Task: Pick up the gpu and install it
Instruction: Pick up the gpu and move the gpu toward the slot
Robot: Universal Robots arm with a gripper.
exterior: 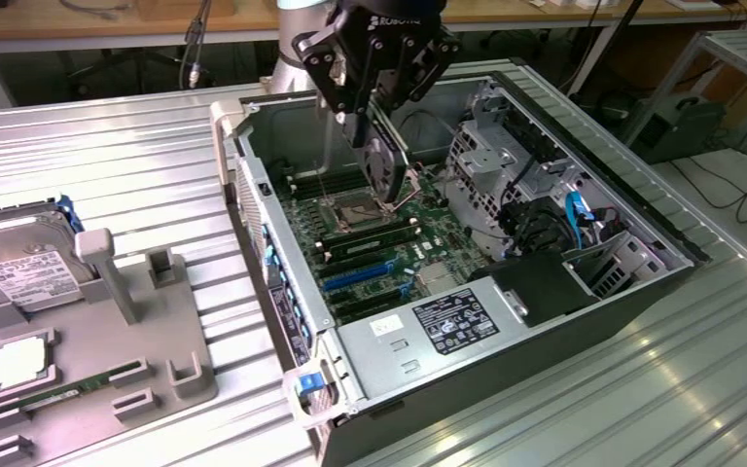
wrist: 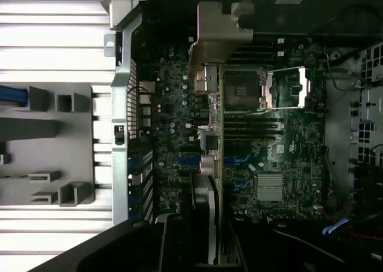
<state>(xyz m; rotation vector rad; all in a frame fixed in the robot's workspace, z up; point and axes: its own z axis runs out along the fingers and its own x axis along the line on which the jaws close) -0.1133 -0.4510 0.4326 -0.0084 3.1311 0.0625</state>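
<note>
Your fingers point(exterior: 371, 115) sit at the upper centre of the exterior view, clenched on the top edge of the gpu point(exterior: 384, 167). The card hangs on edge below them, above the open computer case point(exterior: 265, 229). Its lower corner is still high above the motherboard point(exterior: 387, 255). It does not touch the board. The blue slots point(exterior: 354, 277) lie lower in that frame, apart from the card.

In the wrist view you look straight down the gpu point(wrist: 214, 164), so you see it edge-on as a thin strip. Its silver bracket point(wrist: 216, 29) is at the far end, and the fingers point(wrist: 206, 224) grip it at the near end. The strip runs just beside the CPU socket point(wrist: 242, 92) and crosses the line of the blue slots point(wrist: 192, 162).

On the exterior view's left, a grey holder point(exterior: 127, 350) rests on the ribbed metal table point(exterior: 114, 146). It carries a hard drive point(exterior: 17, 268), a green memory stick point(exterior: 69, 394) and a square chip point(exterior: 18, 362).
</note>
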